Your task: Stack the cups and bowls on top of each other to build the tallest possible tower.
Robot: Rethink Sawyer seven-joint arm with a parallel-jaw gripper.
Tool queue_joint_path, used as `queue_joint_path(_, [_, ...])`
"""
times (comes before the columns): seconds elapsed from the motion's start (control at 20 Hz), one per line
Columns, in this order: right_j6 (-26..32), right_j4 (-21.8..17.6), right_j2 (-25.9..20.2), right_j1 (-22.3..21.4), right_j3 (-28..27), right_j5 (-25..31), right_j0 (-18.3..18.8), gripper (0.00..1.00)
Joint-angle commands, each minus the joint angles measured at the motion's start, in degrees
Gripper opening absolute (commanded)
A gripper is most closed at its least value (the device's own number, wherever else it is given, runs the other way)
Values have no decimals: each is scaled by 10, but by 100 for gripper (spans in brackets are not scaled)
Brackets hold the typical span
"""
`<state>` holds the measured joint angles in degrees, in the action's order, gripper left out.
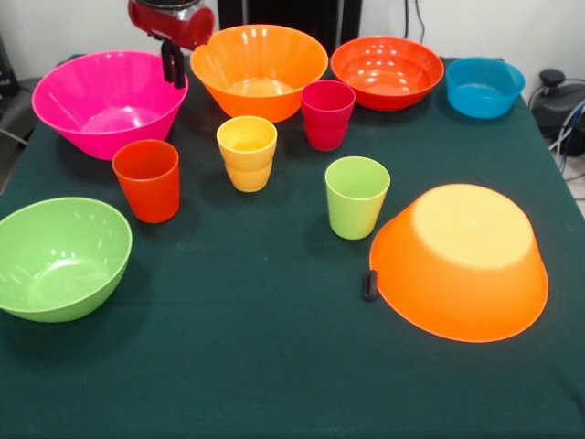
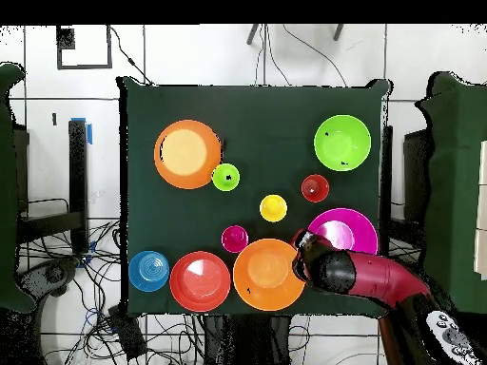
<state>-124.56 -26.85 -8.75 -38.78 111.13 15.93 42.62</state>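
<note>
My gripper (image 1: 173, 66) hangs at the back of the table, in the gap between the large pink bowl (image 1: 108, 101) and the upright orange bowl (image 1: 259, 69), holding nothing I can see. A red-orange bowl (image 1: 387, 71) and a small blue bowl (image 1: 484, 87) continue that back row. The lime green bowl (image 1: 59, 261) sits near the front. A second orange bowl (image 1: 462, 261) lies upside down. Between them stand cups: orange-red (image 1: 147, 180), yellow (image 1: 247, 153), crimson (image 1: 327, 114) and lime green (image 1: 356, 197). Overhead, the gripper (image 2: 302, 242) is at the pink bowl's rim (image 2: 344, 228).
A small black object (image 1: 369, 284) lies on the dark green tablecloth (image 1: 274, 366), against the upside-down bowl's rim. The red arm (image 2: 371, 278) reaches in over the table's corner beside the pink bowl. Cables and equipment (image 2: 57, 276) lie on the floor beyond the table's edges.
</note>
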Motion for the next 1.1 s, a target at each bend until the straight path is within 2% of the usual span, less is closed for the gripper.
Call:
queue_joint_path(0.05, [31, -46, -41, 30, -39, -25, -2, 0])
queue_joint_path(1.1, [40, -45, -60, 17, -32, -9, 13, 0])
